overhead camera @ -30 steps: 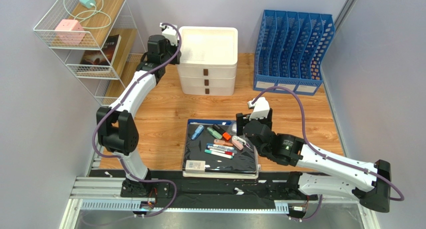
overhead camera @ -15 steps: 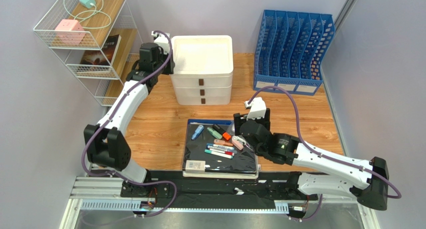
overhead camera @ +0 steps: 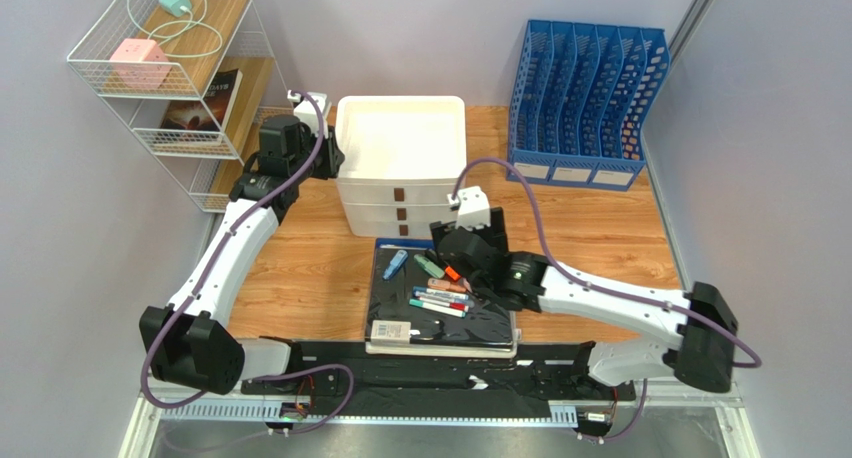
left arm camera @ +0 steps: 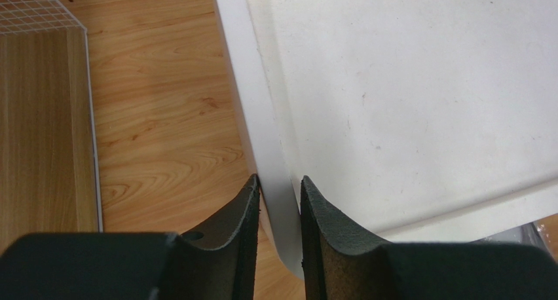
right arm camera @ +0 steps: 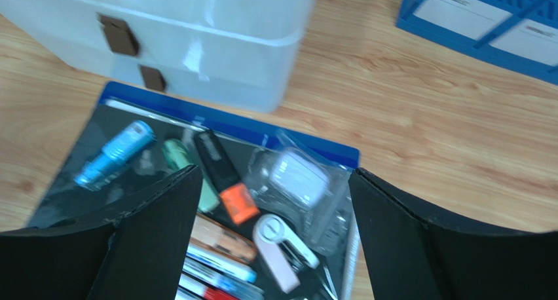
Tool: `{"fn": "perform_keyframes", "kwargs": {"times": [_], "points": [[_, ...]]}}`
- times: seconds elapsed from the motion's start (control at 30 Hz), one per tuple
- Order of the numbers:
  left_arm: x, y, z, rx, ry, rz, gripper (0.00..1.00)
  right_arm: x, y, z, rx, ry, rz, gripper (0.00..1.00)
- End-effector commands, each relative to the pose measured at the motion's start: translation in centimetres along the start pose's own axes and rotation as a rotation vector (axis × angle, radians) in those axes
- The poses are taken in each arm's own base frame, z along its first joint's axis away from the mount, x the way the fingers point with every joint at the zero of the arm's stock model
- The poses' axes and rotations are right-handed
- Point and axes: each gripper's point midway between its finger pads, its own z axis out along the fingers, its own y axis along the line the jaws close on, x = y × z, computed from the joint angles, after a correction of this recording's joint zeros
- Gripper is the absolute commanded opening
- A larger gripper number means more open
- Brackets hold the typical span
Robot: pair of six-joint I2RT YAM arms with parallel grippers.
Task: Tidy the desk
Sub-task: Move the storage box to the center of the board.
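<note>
The only writing that can be read is 'DAYS' on the book cover on the wire shelf at ten o'clock. The white labels (right arm camera: 458, 5) on the blue file rack (overhead camera: 585, 98), at two o'clock on the worktop (overhead camera: 580, 238), are too small and blurred. So is the print on the small white box (overhead camera: 391, 330) and markers (overhead camera: 440, 303) at six o'clock.

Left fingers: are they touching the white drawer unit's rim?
Touching. The left wrist view shows both left fingers pressed against the white drawer unit at its rim, one each side.
</note>
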Motion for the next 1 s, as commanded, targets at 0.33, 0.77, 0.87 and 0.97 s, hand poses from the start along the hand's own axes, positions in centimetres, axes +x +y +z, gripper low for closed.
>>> {"fn": "perform_keyframes", "kwargs": {"times": [0.33,0.77,0.87,0.97], "points": [[4.5,-2.6,-3.2,0.110,0.127,-0.062,0.55,-6.9,12.0,5.7,-0.030,-0.128,0.035,0.74],[4.9,-2.4,-2.9,0.108,0.133,-0.055,0.50,-9.7,10.8,8.1,0.057,-0.193,0.057,0.71],[4.7,-2.4,-2.8,0.106,0.120,-0.051,0.49,-10.0,10.0,8.9,0.050,-0.181,0.088,0.66],[4.7,-2.3,-2.5,0.104,0.116,-0.049,0.49,-10.1,9.4,9.8,0.049,-0.170,0.108,0.61]]}}
